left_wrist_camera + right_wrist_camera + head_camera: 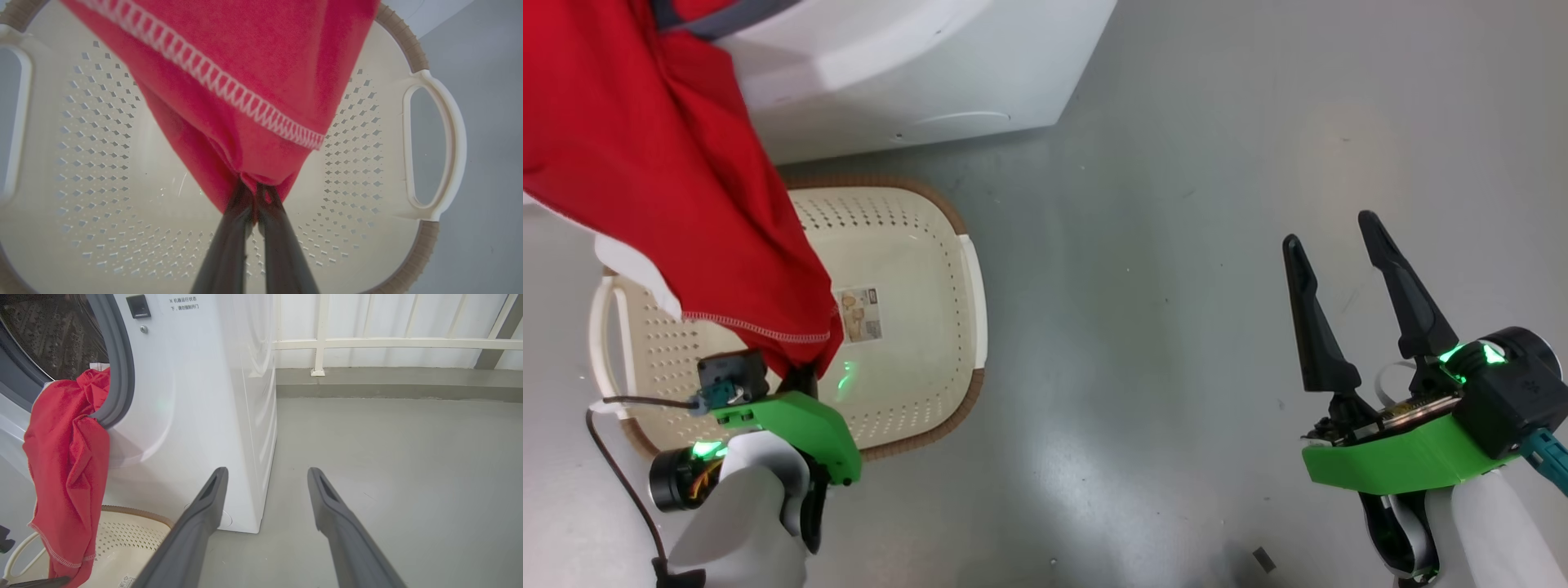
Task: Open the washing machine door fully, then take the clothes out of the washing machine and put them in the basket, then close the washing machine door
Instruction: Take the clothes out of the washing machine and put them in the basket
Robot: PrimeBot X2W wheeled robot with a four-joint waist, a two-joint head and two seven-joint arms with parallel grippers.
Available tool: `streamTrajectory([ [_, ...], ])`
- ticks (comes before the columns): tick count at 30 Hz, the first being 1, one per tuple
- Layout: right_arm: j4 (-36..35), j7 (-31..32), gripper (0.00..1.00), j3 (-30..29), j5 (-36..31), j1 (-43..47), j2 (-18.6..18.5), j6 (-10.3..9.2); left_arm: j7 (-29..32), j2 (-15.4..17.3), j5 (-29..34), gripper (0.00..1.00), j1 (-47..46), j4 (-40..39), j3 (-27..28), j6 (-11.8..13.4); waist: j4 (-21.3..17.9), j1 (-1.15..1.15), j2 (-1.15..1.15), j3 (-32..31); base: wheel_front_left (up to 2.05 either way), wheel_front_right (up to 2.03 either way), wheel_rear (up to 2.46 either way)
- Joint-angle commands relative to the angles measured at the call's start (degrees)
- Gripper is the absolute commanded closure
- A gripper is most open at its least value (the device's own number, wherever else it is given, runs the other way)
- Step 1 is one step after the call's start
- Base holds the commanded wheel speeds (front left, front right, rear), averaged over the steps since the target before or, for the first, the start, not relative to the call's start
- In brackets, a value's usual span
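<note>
A red garment of the clothes (662, 171) hangs out of the washing machine (915, 73) down over the cream basket (931, 269). My left gripper (800, 371) is shut on its lower hem above the basket; in the left wrist view its fingertips (255, 192) pinch the clothes (245, 81) over the basket (433, 143). My right gripper (1331, 233) stands open and holds nothing over the bare floor to the right. From the right wrist, the clothes (65, 457) trail from the grey gasket of the washing machine (196, 396) toward the basket (130, 535). The door is out of view.
Grey floor (1217, 245) spreads to the right of the machine and basket. A white railing (388, 343) on a low kerb runs along the far wall. A black cable (621, 482) loops by my left wrist.
</note>
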Motion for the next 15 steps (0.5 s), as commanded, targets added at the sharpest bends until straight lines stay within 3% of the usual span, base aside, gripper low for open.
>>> streamTrajectory([
  [1,-1.35,-0.36,0.00,1.52,0.78,-0.34,-0.41,0.36,-0.67,1.10,-0.77,1.00,0.84,0.18,1.36,-0.20,-0.42,0.00,0.00,0.91,0.00,0.00,0.00],
  [13,-1.07,-0.36,0.00,1.18,0.70,-0.48,-0.41,0.36,-0.68,1.09,-0.47,1.00,0.52,0.15,1.93,-0.02,-0.41,0.00,0.00,1.28,0.00,0.00,0.00],
  [14,-1.06,-0.36,0.00,1.18,0.70,-0.44,-0.41,0.36,-0.68,1.07,-0.60,0.97,0.56,0.31,2.05,-0.10,-0.35,0.00,0.00,1.24,0.00,0.00,0.00],
  [15,-1.04,-0.36,0.00,1.17,0.70,-0.40,-0.41,0.36,-0.68,1.05,-0.70,0.87,0.59,0.50,2.09,-0.23,-0.28,0.00,0.00,1.20,0.00,0.00,0.00],
])
